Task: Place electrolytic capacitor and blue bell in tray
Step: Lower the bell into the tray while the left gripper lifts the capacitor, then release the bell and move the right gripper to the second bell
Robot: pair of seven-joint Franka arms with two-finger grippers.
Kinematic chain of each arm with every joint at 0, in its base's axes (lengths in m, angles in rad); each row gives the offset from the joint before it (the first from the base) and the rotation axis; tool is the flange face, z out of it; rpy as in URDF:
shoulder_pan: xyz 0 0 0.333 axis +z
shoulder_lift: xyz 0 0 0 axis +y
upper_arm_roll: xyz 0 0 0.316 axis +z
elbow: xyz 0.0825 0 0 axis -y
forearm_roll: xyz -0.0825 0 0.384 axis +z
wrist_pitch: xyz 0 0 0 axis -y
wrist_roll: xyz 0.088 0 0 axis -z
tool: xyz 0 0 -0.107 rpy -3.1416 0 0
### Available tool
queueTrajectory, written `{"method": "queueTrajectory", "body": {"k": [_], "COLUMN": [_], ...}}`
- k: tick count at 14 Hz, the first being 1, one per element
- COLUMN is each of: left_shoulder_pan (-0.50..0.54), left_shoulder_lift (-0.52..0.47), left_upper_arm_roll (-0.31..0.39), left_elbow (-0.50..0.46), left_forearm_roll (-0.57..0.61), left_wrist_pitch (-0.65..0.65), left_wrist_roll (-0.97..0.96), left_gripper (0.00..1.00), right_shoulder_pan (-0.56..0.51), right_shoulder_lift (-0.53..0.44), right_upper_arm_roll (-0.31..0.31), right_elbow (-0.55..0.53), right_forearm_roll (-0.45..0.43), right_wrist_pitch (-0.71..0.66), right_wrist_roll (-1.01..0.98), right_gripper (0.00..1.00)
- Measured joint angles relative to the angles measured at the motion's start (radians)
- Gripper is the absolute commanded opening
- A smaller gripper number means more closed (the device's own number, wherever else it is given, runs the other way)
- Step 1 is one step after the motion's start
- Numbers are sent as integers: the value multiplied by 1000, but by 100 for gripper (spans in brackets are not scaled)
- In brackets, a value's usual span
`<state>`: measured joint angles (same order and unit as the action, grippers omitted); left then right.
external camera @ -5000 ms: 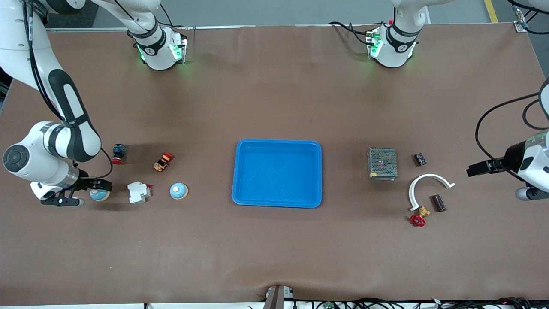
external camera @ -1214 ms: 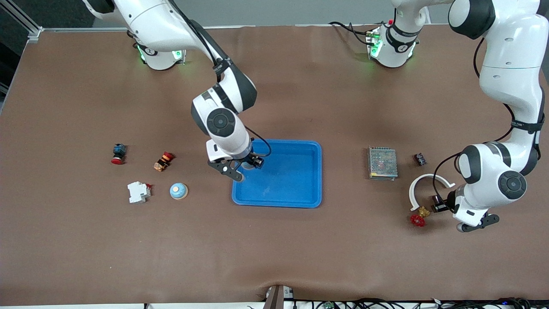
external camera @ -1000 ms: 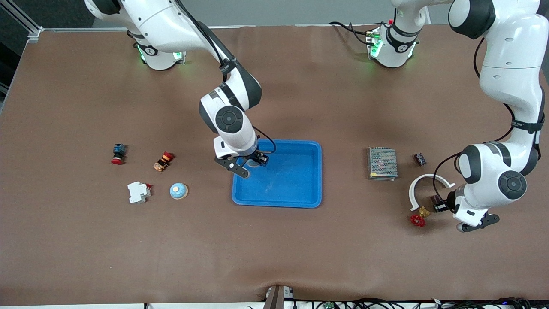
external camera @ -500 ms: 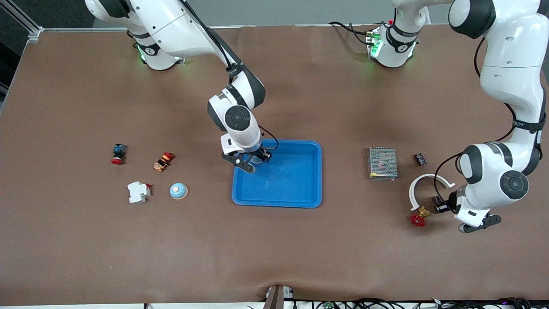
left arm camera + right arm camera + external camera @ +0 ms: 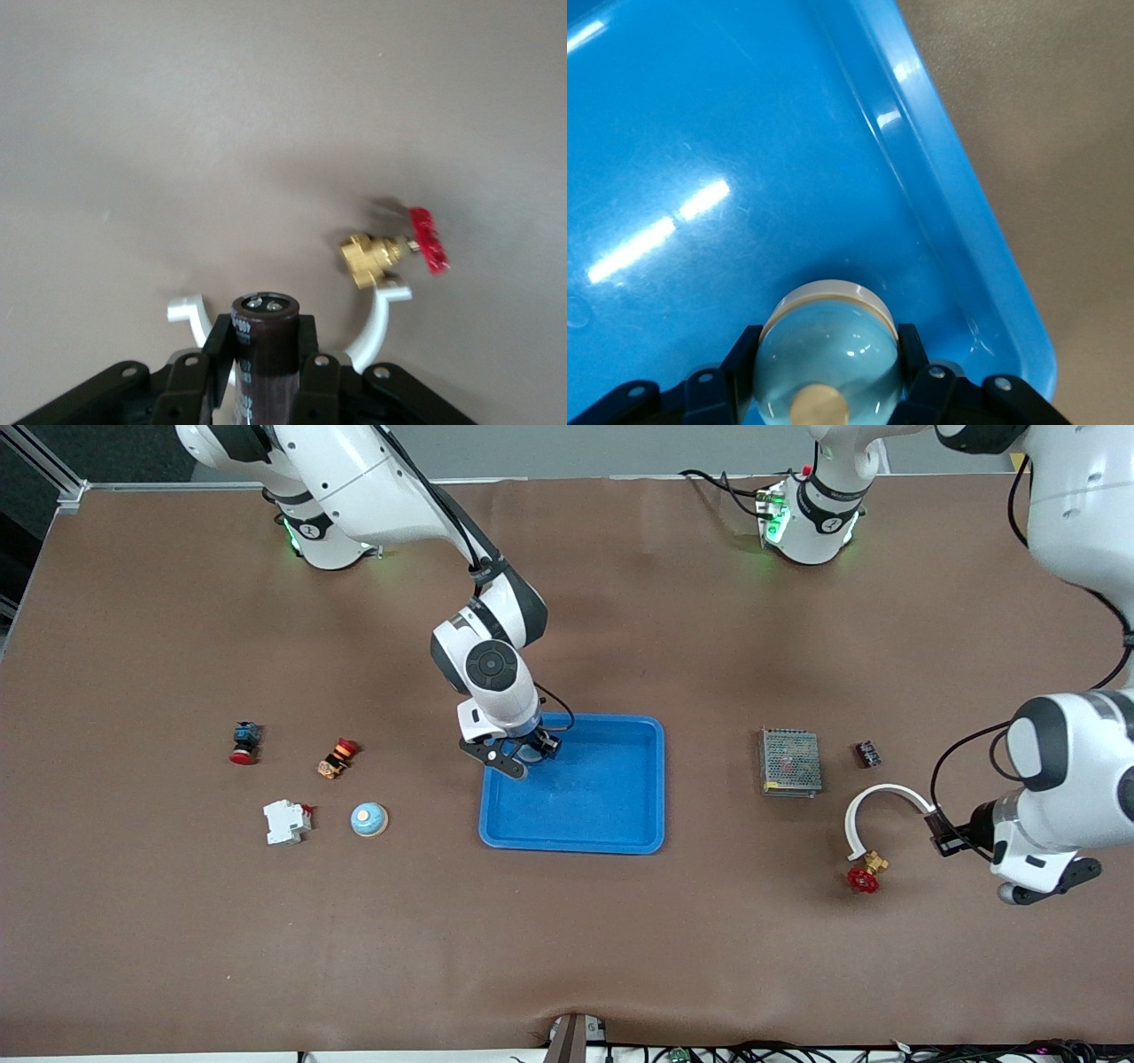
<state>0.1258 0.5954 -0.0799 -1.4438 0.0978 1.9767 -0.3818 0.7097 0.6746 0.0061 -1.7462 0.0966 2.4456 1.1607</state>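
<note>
My right gripper [image 5: 524, 757] is shut on a blue bell [image 5: 828, 354], a light blue dome with a cream base and a brass knob. It holds the bell low over the bright blue tray [image 5: 602, 797], in the corner toward the right arm's end; the tray's floor and rim [image 5: 939, 186] fill the right wrist view. My left gripper [image 5: 948, 837] is shut on the electrolytic capacitor [image 5: 266, 341], a dark brown cylinder, and holds it above the table beside a white curved piece [image 5: 877, 804]. A second blue bell [image 5: 368, 819] sits on the table toward the right arm's end.
A white breaker [image 5: 286, 822], an orange-red button [image 5: 337, 757] and a blue-red button [image 5: 244, 742] lie near the second bell. A grey mesh box [image 5: 789, 761], a small dark part [image 5: 867, 755] and a brass valve with a red handle [image 5: 864, 875] lie toward the left arm's end.
My left gripper has lifted the capacitor off the table. My right gripper has carried the bell from the table to the tray's corner.
</note>
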Motion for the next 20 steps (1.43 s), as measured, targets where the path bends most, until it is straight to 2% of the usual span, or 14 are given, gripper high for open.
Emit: {"method": "queueTrajectory", "body": {"k": [3,7,8,9,10,16,18,20], "left_shoulder_pan": [-87,-235,-269,-299,-326,-460,-508,-560], "left_shoulder_lift": [-32,-28,-27,-26,-25,-21,-17,-10], "left_upper_arm_roll": [-4,-7,-7,-7,-7,-8,-8,-9], "left_elbow": [33,35,35,35,35,35,35,35], "left_forearm_roll": [0,0,0,0,-1,-35,-56,-64], "left_wrist_pitch": [-97,-105,-106,-106,-106,-107,-107,-105], "left_wrist_roll": [-155,-414,-471,-522,-569,-804,-886,-967], "left_gripper": [8,8,8,8,8,8,8,8], "right_shoulder_pan": [0,0,0,0,0,2,2,-5], "right_shoulder_lift": [5,17,20,20,20,20,18,14], "right_upper_arm_roll": [-12,-22,-22,-22,-23,-23,-27,-33], "right_elbow": [0,-1,-1,0,0,22,61,140], "right_forearm_roll": [-3,-6,-6,-6,-6,-6,-6,-6], "right_wrist_pitch": [8,31,36,37,39,41,-26,-157], "right_wrist_roll": [0,0,0,0,6,18,18,17], "right_gripper": [0,0,18,98,100,100,100,100]}}
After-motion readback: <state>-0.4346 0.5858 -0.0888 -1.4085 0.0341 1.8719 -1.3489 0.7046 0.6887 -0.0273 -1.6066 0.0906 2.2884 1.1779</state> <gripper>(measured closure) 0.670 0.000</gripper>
